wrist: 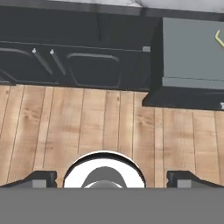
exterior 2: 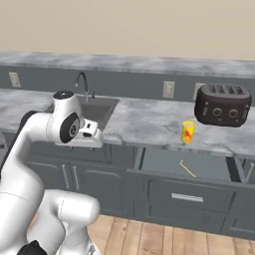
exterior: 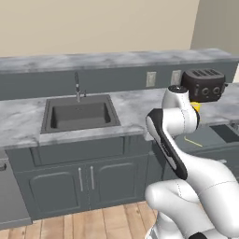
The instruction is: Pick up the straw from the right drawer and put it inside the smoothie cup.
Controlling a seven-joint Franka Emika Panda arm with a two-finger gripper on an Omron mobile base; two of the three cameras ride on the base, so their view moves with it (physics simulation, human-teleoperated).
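The right drawer is seen pulled out below the marble counter, and the straw is found lying flat on its grey floor, slanted, near the middle, apart from the drawer walls. The smoothie cup is seen standing upright on the counter just behind the drawer, to the left of the black toaster and well apart from the sink.

The gripper is held well to the left of the drawer, in front of the cabinet doors and above the wooden floor. In the hand view its two fingertips are seen set wide apart, with nothing held between them. The straw is caught at the far right edge of that view.

The step in hand is judged to be the approach: nothing has yet been grasped, and the straw is untouched. For the next move, the hand would need to be carried to the right and brought over the open drawer, then lowered with the jaws turned across the straw's length, so that the thin stick can be pinched off the flat floor. A low, careful descent is called for, since so slim a thing could easily be missed or rolled aside.
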